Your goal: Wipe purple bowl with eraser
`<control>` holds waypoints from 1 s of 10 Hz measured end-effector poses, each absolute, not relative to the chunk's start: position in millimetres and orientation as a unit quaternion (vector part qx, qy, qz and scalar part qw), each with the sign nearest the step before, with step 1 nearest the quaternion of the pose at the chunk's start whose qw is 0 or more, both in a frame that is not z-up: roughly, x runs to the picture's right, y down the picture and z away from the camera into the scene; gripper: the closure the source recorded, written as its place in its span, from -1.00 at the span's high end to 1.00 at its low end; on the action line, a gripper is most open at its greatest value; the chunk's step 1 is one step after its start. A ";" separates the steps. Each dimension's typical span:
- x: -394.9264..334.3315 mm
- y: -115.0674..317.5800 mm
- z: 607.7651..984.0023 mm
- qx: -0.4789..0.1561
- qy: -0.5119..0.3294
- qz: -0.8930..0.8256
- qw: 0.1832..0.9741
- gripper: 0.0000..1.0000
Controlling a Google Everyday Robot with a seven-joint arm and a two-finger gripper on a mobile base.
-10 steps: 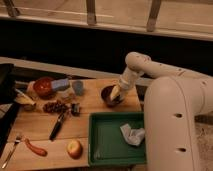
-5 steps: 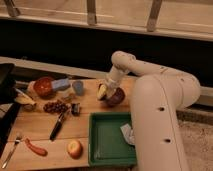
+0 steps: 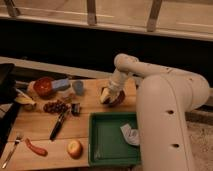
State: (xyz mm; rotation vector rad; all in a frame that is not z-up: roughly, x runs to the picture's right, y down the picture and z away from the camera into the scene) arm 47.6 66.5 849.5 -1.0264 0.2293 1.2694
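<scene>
- Tracking arm (image 3: 150, 75): over the last second its forearm has moved only a short way, staying at the purple bowl. In the last half second it has travelled a short way further.
- Green tray (image 3: 92, 142): below the gripper, nearer the camera, unchanged.
- Purple bowl (image 3: 120, 99): same spot on the board, directly under the gripper and showing mostly on its arm side.
- Gripper (image 3: 106, 94): a second ago over the bowl's middle, now low at the rim farthest from the robot's body.
- Eraser (image 3: 103, 96): pale block clamped at the gripper tip, against or just at that rim; actual contact cannot be told.
- Judgement: one wiping stroke has run across the inside and wiping is under way.
</scene>
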 end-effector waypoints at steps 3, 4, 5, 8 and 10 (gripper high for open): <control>90.7 70.7 840.5 -0.439 0.119 0.589 0.668 -1.00; 97.9 67.2 842.7 -0.434 0.121 0.594 0.667 -1.00; 99.0 62.9 846.2 -0.432 0.122 0.594 0.668 -1.00; 74.8 43.5 862.8 -0.429 0.115 0.584 0.679 -1.00; 54.4 36.5 870.6 -0.431 0.109 0.576 0.686 -1.00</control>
